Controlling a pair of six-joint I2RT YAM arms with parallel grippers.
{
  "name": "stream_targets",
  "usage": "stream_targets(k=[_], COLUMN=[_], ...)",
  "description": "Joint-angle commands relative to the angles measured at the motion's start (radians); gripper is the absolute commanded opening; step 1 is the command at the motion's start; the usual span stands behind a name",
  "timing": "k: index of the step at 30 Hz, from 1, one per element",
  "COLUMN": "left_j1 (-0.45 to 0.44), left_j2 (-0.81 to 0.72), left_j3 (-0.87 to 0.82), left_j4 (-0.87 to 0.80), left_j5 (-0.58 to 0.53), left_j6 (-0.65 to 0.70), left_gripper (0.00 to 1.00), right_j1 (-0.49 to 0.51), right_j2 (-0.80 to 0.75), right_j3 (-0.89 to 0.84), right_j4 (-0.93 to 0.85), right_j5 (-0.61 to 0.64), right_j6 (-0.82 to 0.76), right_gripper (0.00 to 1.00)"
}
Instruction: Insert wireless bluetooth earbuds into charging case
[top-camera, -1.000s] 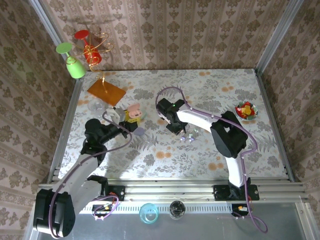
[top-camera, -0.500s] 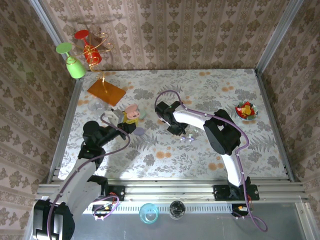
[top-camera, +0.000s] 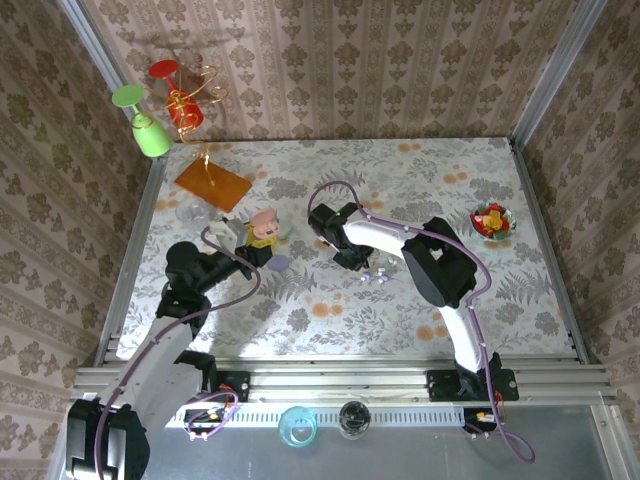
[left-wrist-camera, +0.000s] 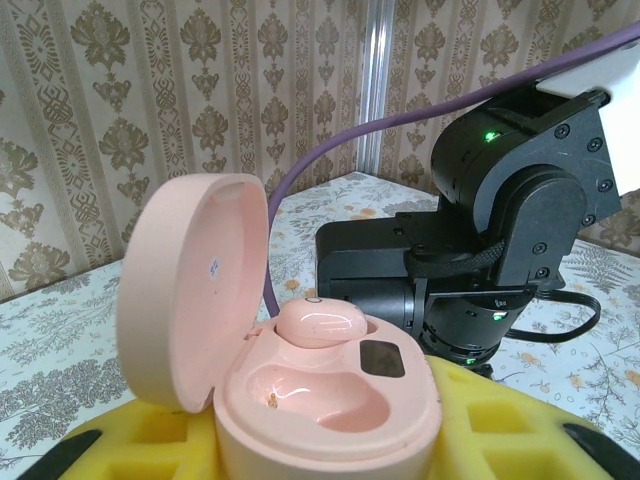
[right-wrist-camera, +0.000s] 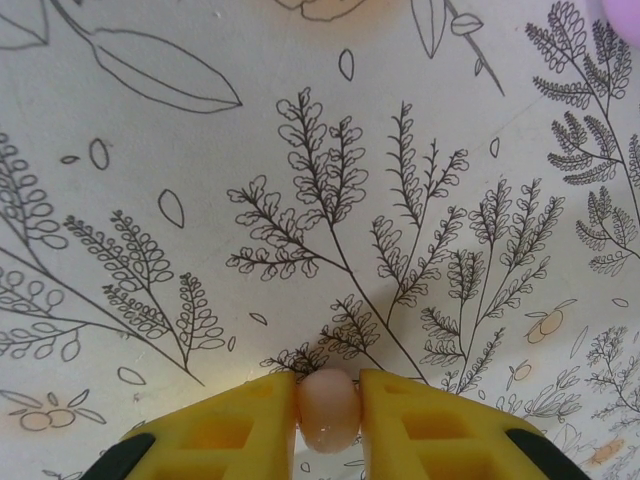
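- Patterned wallpaper closes in the worktop (top-camera: 450, 170) on three sides. Metal posts stand at the far corners and a rail runs along the near edge. The cloth is printed with leaves and orange flowers.
- The right tool (right-wrist-camera: 328, 398) is clamped on one gripped earbud (right-wrist-camera: 328, 412), pink, with a yellow pad pressed to each side of it, low over the leaf print near mid-worktop.
- Just beside that tool, toward the near edge, a few loose buds (top-camera: 381, 279) lie on the cloth. They are too small to count surely.
- The left tool (left-wrist-camera: 320, 455) is clamped on one pink case (left-wrist-camera: 300, 400), its yellow pads at either side of the base.
- The lid stands open and upright. One seated earbud (left-wrist-camera: 320, 322) fills the far socket, and the near socket is bare.
- The black body of the right arm (left-wrist-camera: 500, 230) stands close behind the case, so there is little room between the two tools.
- From the right arm to the right edge the cloth lies open, apart from one bowl of sweets (top-camera: 492, 220) near that edge. The far edge is open too.
- The far left corner is crowded: one orange sheet (top-camera: 212, 184) with one clear glass (top-camera: 192, 212) beside it.
- One green glass (top-camera: 150, 130) and one red glass (top-camera: 175, 100) sit above them by the wall.
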Motion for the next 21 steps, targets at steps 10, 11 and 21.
stream_targets(k=[10,11,21], left_j1=[-0.021,-0.026,-0.121], left_j2=[0.034,0.045,0.222], left_j3=[-0.028,-0.031,-0.027], left_j4=[0.074,0.094,0.358], left_j5=[-0.03,-0.03,-0.132], left_j6=[0.029,0.029,0.039], left_gripper=[0.26,0.26,0.25], right_j1=[-0.031,-0.045,-0.176], right_j2=[-0.109,-0.14,-0.493], right_j3=[-0.016,-0.032,-0.217], right_j4=[-0.009,0.002,0.203], right_j5=[-0.04,-0.069,-0.471], right_j6=[0.089,0.11,0.309], right_gripper=[0.19,0.19,0.19])
